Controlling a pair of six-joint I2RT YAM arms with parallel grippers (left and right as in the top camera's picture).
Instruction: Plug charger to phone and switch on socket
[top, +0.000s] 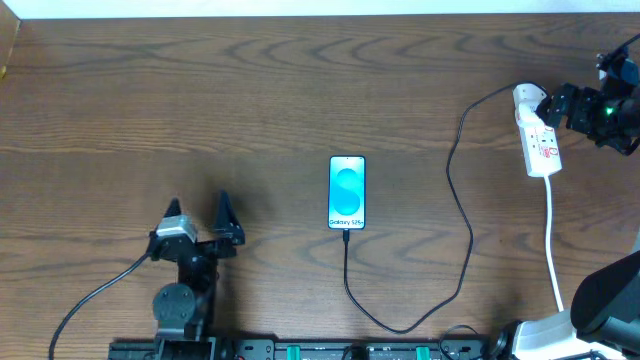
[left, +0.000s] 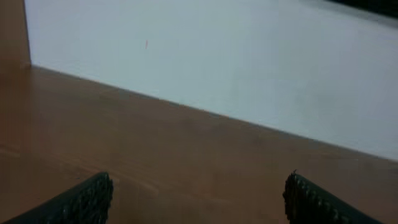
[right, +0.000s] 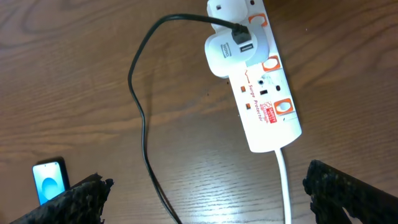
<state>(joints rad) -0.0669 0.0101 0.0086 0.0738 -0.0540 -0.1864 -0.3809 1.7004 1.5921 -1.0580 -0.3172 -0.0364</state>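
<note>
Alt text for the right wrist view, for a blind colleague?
The white socket lies on the wooden table with the charger plugged in, cable trailing down. The open right gripper hovers above; the phone shows lower left.

The phone (top: 347, 192) lies mid-table (top: 250, 90). The charger (top: 459, 200) runs from its near end rightward to the socket (top: 540, 148), far right.

socket (right: 267, 129) far end cropped, switch (right: 283, 107) pos. unclear
</note>
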